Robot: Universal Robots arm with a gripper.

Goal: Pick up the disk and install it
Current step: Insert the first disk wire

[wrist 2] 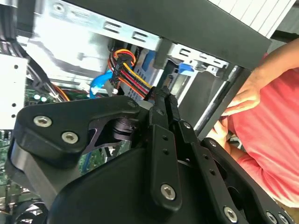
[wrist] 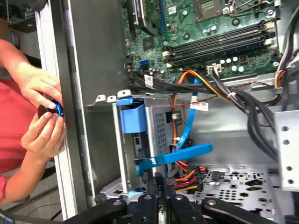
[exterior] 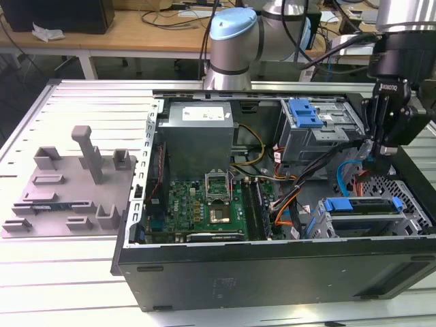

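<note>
Step in hand: We judge the installing step to be far along. The flat silver hard drive in its blue plastic carrier (exterior: 360, 207) is not in the tool.
Disk: It stands on edge in the lower grey metal drive cage (exterior: 411, 221), inside the open black computer case (exterior: 272, 262), close to the case's front wall. We cannot tell whether it is pushed fully home.
Tool: The black two-fingered tool (exterior: 380, 161) hangs inside the case, just above the far side of that cage. In the second wrist view its fingers (wrist 2: 170, 109) are nearly closed, most likely on something small.
Next move calls for: We think any further push on the carrier needs a path clear of the flat blue cable (wrist: 189, 122) and the red, yellow and black wire bundle (wrist 2: 128, 70). Both crowd the tool inside the case.
Case contents: A green motherboard (exterior: 204, 201), a grey boxy power supply (exterior: 199, 136) and an upper grey drive cage (exterior: 330, 133) topped by a blue plastic bracket (exterior: 304, 114).
Outside the case: A grey moulded fixture tray (exterior: 68, 187) lies on the ribbed metal tabletop (exterior: 68, 272).
Person: Two hands (wrist: 39, 112) are outside the case, holding a small round blue-and-black object (wrist: 56, 108).
</note>
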